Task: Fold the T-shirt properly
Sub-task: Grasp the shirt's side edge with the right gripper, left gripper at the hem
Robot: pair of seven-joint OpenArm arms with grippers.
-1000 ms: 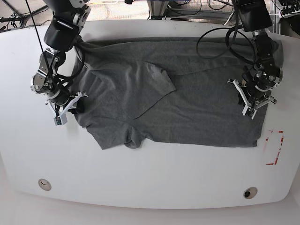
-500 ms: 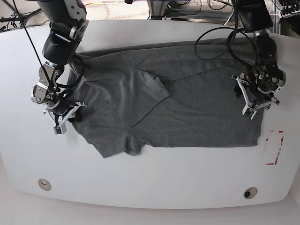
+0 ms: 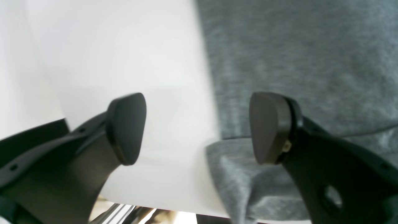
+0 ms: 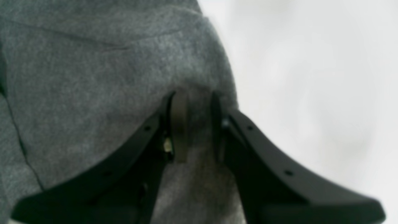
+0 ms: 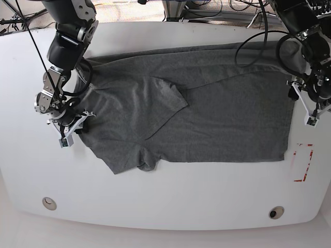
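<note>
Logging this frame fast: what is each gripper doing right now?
Left gripper: open, holding nothing, straddling the edge of the dark heather-grey knit T-shirt on the white table.
Right gripper: closed on a pinch of the T-shirt.
</note>
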